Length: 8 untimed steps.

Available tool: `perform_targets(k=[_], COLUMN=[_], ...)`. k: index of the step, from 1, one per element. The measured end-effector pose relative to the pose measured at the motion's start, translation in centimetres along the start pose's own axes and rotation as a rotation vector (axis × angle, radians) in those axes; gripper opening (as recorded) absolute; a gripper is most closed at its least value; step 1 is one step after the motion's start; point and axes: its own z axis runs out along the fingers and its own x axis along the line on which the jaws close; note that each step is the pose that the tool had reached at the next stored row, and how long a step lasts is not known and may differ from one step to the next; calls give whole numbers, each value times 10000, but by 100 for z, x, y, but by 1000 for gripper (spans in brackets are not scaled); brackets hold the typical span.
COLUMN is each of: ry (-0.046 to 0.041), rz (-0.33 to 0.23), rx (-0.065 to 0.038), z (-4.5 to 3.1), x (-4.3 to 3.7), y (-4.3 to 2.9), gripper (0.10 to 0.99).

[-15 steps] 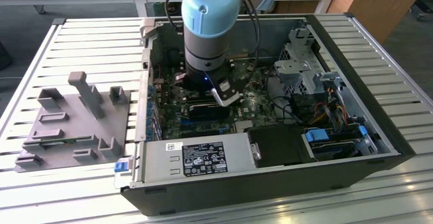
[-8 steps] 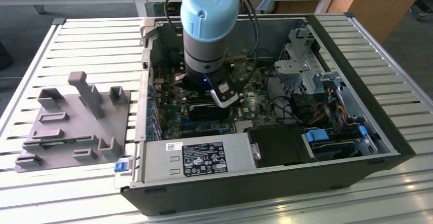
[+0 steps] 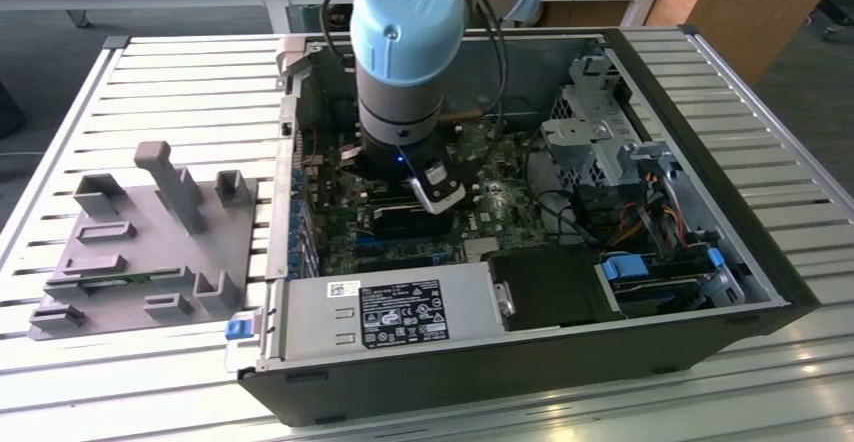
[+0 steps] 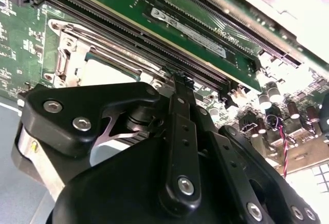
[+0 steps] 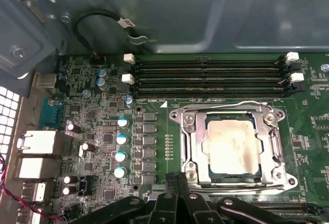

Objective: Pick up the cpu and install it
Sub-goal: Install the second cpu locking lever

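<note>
Silvery square cpu [image 5: 231,146] in socket

The arm [image 3: 400,52] stands near vertical, wrist pointing down, its black tool [image 4: 180,88] with fingers drawn together.

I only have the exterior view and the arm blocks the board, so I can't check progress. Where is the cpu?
Observer: In the first wrist view the cpu lies flat in the socket, silver top up, ringed by the metal frame.
Operator: Is the gripper on it?
Observer: No. In that view the gripper shows at the frame's edge, off the cpu's top.
Operator: What lies next to the socket?
Observer: Long memory slots run along one side of it, with white latches at their ends.
</note>
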Motion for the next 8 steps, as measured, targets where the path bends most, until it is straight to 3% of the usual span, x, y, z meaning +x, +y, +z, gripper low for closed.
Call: perform_targets(k=[8], ry=[1], rz=[-2], rx=[-56], z=[2], x=[14], y=[4], gripper=[106])
